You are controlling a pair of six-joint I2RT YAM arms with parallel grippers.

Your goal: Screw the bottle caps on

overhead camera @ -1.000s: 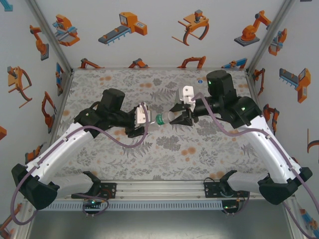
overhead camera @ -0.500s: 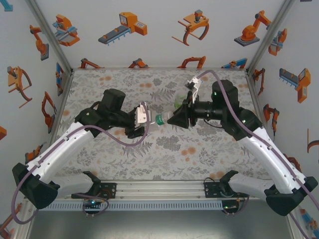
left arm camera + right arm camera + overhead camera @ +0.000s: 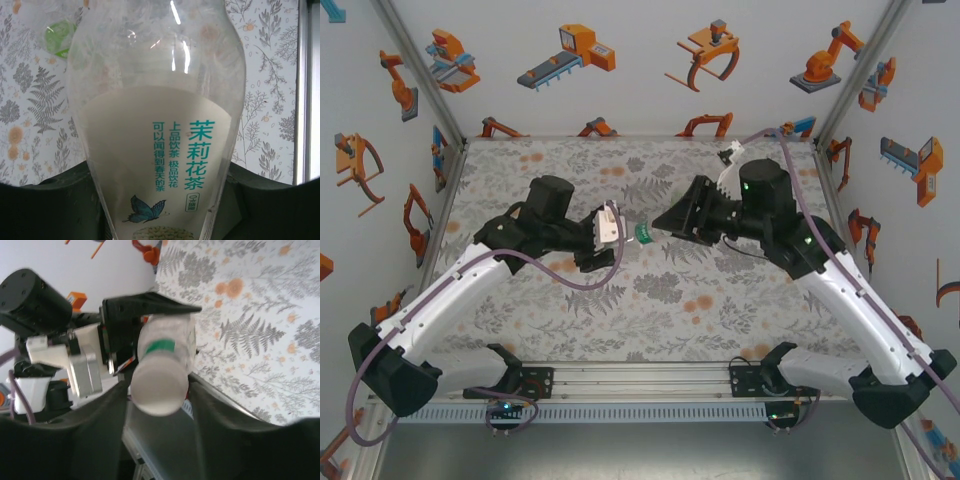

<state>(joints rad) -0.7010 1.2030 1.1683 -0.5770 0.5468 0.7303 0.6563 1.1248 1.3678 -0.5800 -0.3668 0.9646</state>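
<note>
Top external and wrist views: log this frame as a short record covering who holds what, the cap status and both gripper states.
bottle: clear, held roughly level between the arms
label: white with green print and a butterfly
left gripper: shut on the bottle's body
cap: white, sitting on the neck just past a green ring
right gripper: fingers closely flank the cap; contact unclear
cap tightness: cannot tell
table: floral-patterned surface
</note>
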